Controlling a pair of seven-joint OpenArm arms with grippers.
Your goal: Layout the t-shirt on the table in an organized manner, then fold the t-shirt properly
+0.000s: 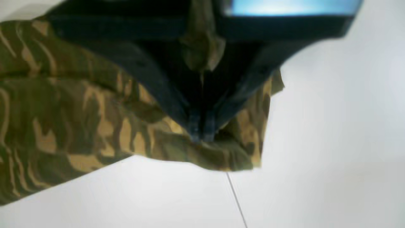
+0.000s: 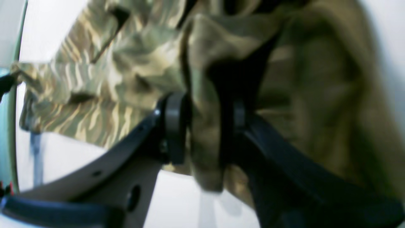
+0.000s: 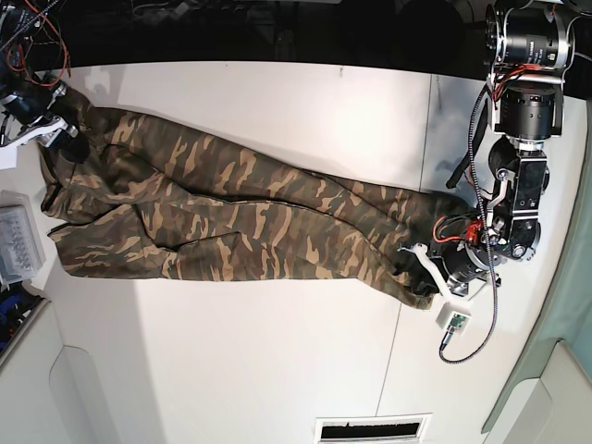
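While the left gripper [image 1: 201,134] [image 2: 202,126] pinches one end and the right is part open around the other, the t-shirt [image 3: 240,217] stretches lengthwise across the table [image 3: 277,370].

Camouflage t-shirt [image 3: 231,217] stretched lengthwise, rumpled, on white table [image 3: 277,370]

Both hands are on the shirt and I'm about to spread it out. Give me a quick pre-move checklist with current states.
1. Left hand has the shirt: ok, its tips are shut on an edge of the cloth in the left wrist view.
2. Right hand has the shirt: not yet, its fingers are part open around a fold in the right wrist view.
3. Shirt stretched between the hands: ok, it runs across the table from one hand to the other.
4. Shirt lying flat: not ok, it is twisted and rope-like with long folds.
5. Which parts are gripped, hem or shoulders: cannot tell.
6. Table near the camera free for spreading: ok, bare white surface there.
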